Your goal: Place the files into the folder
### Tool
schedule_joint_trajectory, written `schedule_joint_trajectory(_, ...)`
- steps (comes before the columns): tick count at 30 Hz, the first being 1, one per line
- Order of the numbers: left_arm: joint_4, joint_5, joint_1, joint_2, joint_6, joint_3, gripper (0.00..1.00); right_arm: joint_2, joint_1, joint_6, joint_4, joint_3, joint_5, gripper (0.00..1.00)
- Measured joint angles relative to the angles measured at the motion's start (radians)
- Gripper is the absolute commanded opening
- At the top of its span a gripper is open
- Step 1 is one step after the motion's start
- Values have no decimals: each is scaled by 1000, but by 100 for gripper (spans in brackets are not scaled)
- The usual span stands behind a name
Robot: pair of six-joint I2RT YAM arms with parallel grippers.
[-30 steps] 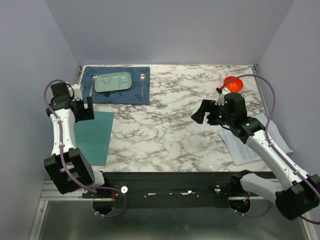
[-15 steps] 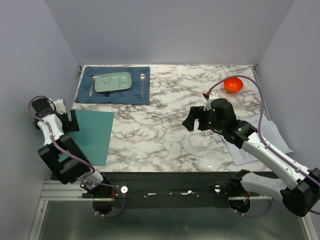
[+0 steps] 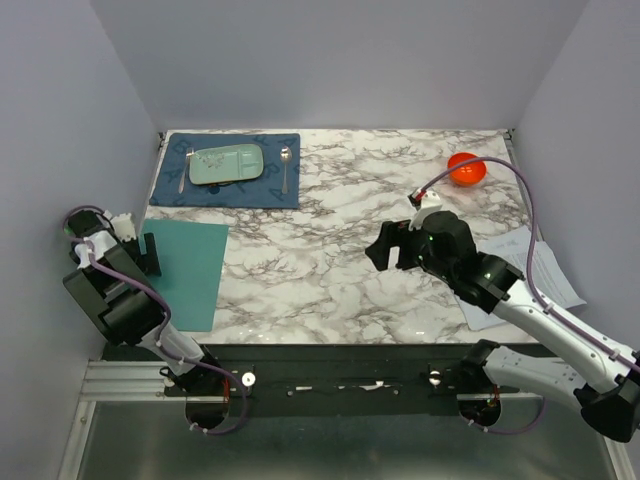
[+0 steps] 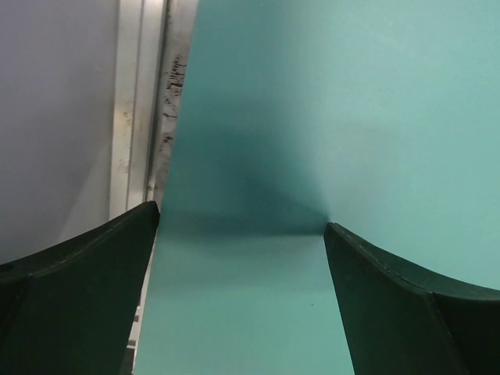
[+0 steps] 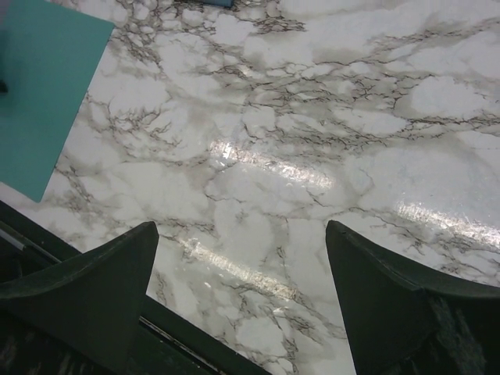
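While the teal folder (image 3: 190,275) lies shut and flat at the near-left corner of the marble table (image 3: 330,200), I see my left gripper (image 3: 150,257) spread wide over its left edge, grasping nothing. The files (image 3: 560,280) sit well apart at the near-right edge, partly under the right arm. My right gripper (image 3: 392,247), fingers released, hangs above bare marble between them.

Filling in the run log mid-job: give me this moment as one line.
left gripper open at folder left edge | right gripper open above table | folder closed, flat | papers on table, right side
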Motion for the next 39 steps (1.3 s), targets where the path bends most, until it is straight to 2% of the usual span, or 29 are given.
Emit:
schedule_joint_trajectory(6,42,21,2,19,16,-43,99,-43,26,12,-13,0,48,94)
schedule_joint_trajectory(13,23,92,-6,-60,40,-119,99,-30,28,29,-18,0,67,93)
schedule_joint_trajectory(20,-56,122,-134,-179,54,-186,99,20,31,74,-13,-23,65,91)
schedule_joint_trajectory(25,-69,121,-248,-196,64,-191,99,76,40,127,29,-72,39,89)
schedule_joint_trajectory(33,-80,121,-402,-155,72,-191,99,324,117,237,196,-109,-61,88)
schedule_joint_trajectory(39,-125,143,-488,-106,80,-144,99,561,163,306,302,-44,-136,88)
